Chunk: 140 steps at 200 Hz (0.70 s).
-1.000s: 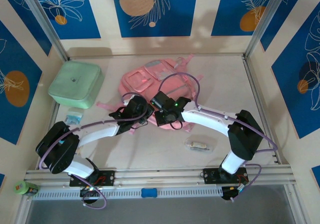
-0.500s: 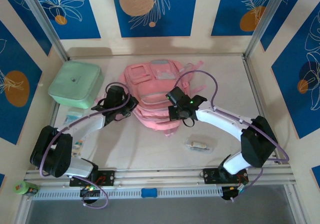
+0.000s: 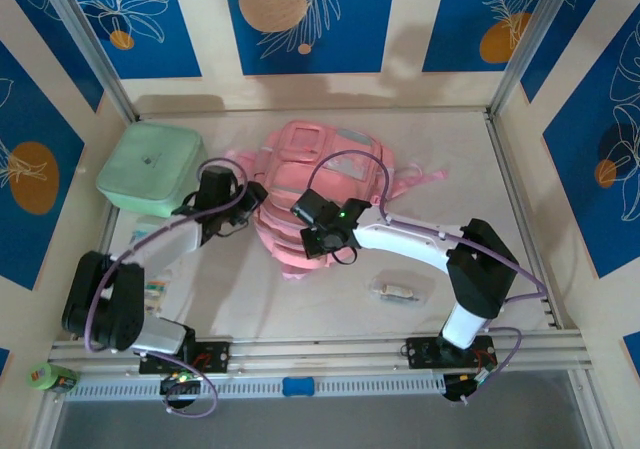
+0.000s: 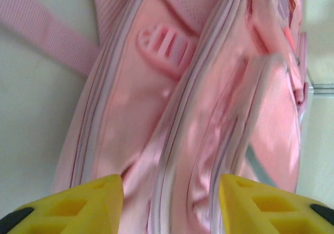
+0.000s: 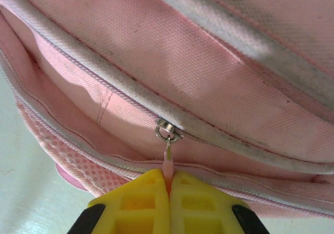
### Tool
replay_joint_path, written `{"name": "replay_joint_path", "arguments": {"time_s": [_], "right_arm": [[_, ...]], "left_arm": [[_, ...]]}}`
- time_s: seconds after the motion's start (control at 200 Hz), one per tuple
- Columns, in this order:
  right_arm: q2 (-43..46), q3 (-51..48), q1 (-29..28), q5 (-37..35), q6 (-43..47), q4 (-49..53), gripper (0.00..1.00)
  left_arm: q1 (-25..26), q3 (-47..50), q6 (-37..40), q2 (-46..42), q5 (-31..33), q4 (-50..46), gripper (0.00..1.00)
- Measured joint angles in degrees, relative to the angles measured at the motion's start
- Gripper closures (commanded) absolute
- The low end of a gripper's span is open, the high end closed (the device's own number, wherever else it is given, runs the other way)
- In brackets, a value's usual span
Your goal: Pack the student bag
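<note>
**Contents of the bench, left to right**

1. Mint-green lidded box. It sits at the far left of the bench with its lid on, close beside the left arm. You can take it as parked clear of the work, probably waiting to go in.

2. Left pincer. It is at the bag's left side with its jaws roughly half spread and nothing gripped. The bag's side folds and seams lie in the gap between its fingers. You may read this as a steadying post, set to brace or catch the side while the other arm works.

3. Student bag. It lies flat at the middle of the bench, toward the far side, front pockets up, with its straps trailing out to the right. Lying flat like this, it presents its near edge and zip line to both arms.

4. Zipper pull. This is a pink tab hanging from the metal slider on the bag's near edge. The right pincer is closed tight on the tab just below the slider. You would judge this grip to be for drawing the zip, since the compartment needs an open mouth before packing.

5. Small clear packet. It lies near and to the right of the bag, apart from it and untouched.
</note>
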State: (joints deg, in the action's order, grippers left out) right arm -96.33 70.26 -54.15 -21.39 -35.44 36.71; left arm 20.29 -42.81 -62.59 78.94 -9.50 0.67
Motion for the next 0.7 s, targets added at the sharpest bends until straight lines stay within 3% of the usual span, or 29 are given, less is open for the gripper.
{"name": "replay_joint_path", "arguments": {"time_s": [0.11, 0.3, 0.58, 0.7], "right_arm": [[0.15, -0.42, 0.00, 0.04, -0.24, -0.04, 1.00], [0.46, -1.03, 0.02, 0.20, -0.83, -0.72, 1.00], [0.55, -1.03, 0.04, 0.48, -1.03, -0.85, 1.00], [0.55, -1.03, 0.04, 0.63, -1.03, -0.87, 1.00]], "left_arm": [[5.79, 4.76, -5.95, -4.61, 2.71, 1.09, 0.43], [14.73, 5.22, -14.45, -5.14, 7.76, 3.98, 0.43], [21.59, 5.27, -24.20, -1.18, 13.66, 7.56, 0.48], [23.15, 5.27, -27.02, -0.13, 16.04, 8.63, 0.55]]}}
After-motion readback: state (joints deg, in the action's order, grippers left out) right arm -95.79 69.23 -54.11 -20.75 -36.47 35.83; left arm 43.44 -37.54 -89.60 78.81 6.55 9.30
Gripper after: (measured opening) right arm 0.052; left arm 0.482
